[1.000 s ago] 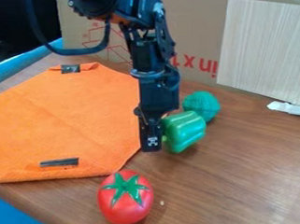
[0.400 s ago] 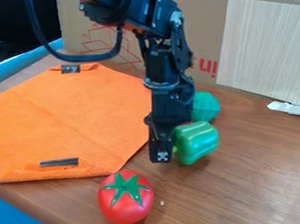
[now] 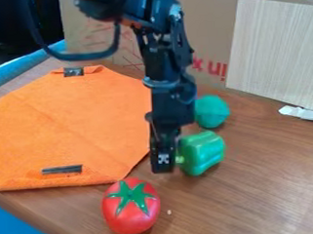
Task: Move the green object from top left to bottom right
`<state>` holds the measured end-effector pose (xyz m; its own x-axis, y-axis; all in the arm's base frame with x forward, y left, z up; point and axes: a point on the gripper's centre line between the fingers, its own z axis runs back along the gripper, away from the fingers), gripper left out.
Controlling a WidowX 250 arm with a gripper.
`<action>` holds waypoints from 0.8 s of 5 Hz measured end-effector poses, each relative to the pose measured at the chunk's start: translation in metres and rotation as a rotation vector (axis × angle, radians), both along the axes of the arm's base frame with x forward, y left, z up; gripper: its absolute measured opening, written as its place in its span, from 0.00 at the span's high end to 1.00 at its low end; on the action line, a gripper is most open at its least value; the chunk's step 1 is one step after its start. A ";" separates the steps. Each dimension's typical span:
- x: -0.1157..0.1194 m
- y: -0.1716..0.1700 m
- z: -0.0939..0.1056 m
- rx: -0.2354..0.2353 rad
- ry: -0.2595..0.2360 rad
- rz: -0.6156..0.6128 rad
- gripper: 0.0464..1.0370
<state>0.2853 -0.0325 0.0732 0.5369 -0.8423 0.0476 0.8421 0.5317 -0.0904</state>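
The black claw [image 3: 164, 166] hangs low over the brown wood-look worktop [image 3: 260, 182], beside the right corner of the flat orange cloth [image 3: 67, 118]; I cannot tell whether it is wide, narrow or holding anything. The shiny green bell pepper [image 3: 205, 154], blocky in shape, lies on its side immediately right of the claw, its pale stem pointing towards it, well in from the worktop's lower-left edge. A round teal-green textured ball [image 3: 212, 111] sits just behind the pepper. The smooth red tomato [image 3: 130, 212] with a green star-shaped top lies nearer that lower-left edge.
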 end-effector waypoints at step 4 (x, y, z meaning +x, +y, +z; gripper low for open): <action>-0.013 0.076 0.109 -0.092 -0.171 0.210 0.04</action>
